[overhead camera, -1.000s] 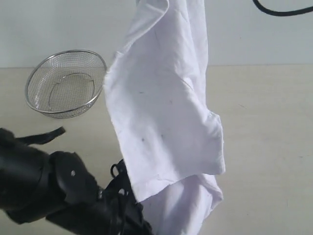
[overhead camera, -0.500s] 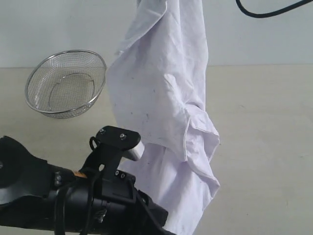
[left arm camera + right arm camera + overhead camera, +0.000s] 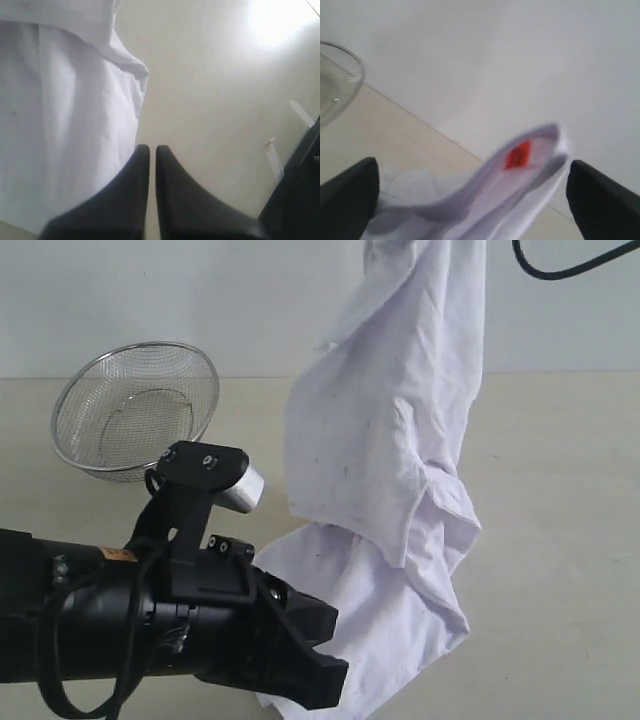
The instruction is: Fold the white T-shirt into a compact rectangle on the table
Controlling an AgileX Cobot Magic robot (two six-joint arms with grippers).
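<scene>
The white T-shirt (image 3: 400, 440) hangs down from above the top edge of the exterior view, and its crumpled lower part rests on the table (image 3: 560, 490). My right gripper (image 3: 472, 167) is open, jaws wide apart. The shirt's collar (image 3: 520, 175) with its orange tag (image 3: 518, 154) lies blurred between them, touching neither jaw that I can see. My left gripper (image 3: 152, 148) is shut with nothing in it, raised well over the table beside the shirt's edge (image 3: 65, 125). In the exterior view the left gripper (image 3: 320, 680) is held up in front of the shirt's lower part.
A round wire-mesh basket (image 3: 135, 410) stands at the back left of the table, also seen as the basket (image 3: 335, 80) in the right wrist view. A black cable (image 3: 560, 265) loops at the top right. Tape strips (image 3: 300, 112) mark the table near a dark object (image 3: 300, 170).
The hanging shirt has swung to the right and its lower part has sunk and bunched on the table. The left arm has turned and come up, its wrist camera mount now standing up.
</scene>
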